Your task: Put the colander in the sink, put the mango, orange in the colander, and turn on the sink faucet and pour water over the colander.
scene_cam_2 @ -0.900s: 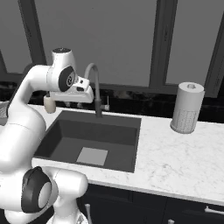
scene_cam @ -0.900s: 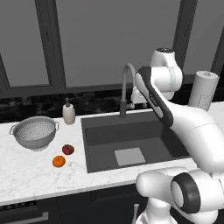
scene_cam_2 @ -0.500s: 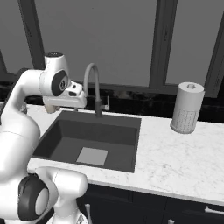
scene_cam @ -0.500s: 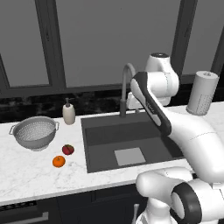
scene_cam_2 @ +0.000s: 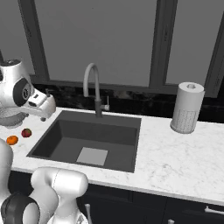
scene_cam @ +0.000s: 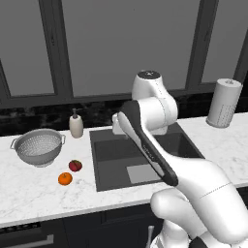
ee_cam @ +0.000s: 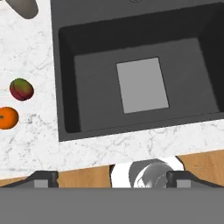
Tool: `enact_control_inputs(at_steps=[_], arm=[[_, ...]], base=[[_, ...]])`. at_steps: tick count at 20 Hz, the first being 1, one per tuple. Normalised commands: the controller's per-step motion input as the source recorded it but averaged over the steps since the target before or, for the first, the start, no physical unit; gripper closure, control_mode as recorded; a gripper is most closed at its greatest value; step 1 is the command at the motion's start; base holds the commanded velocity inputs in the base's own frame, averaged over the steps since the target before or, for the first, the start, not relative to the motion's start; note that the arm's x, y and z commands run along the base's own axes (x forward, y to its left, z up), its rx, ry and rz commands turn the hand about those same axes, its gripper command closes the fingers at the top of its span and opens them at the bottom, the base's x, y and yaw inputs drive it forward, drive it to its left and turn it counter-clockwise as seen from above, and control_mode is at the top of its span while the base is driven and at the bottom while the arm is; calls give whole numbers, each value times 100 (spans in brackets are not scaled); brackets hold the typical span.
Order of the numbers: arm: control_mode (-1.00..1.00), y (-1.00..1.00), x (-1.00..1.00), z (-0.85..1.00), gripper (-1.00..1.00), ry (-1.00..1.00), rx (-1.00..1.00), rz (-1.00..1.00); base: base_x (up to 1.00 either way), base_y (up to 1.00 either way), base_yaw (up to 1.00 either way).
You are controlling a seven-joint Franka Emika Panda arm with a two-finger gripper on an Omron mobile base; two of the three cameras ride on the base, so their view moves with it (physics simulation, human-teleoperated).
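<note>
The gripper (ee_cam: 112,177) hangs above the sink (ee_cam: 135,118) with its jaws spread wide, holding nothing. The colander (scene_cam: 38,145) sits on the marble counter (scene_cam: 29,193) left of the basin, beside the soap dispenser (scene_cam: 76,125). The mango (scene_cam: 75,165) and orange (scene_cam: 65,178) lie close together (not touching) just in front of it. The sink faucet (scene_cam_2: 92,89) stands behind the basin.

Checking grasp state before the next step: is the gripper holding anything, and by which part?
Nothing is held. In the hand view the gripper stands open with no thing between its fingertips, above the sink. The colander, mango and orange sit on the counter.
</note>
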Motion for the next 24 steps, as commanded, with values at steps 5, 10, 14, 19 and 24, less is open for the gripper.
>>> enact_control_inputs(at_steps=[5, 10, 14, 19, 24], arm=[[-100, 99, -38, 0, -100, 0, 4, -17], [-100, 92, -9, 0, -100, 0, 1, -19], [-100, 74, 0, 0, -100, 0, 0, -11], [-100, 40, 11, 0, -100, 0, 0, -3], [-100, 2, 40, 0, -100, 1, 0, 0]], base=[[0, 0, 0], [0, 0, 0], [0, 0, 0], [0, 0, 0], [0, 0, 0]])
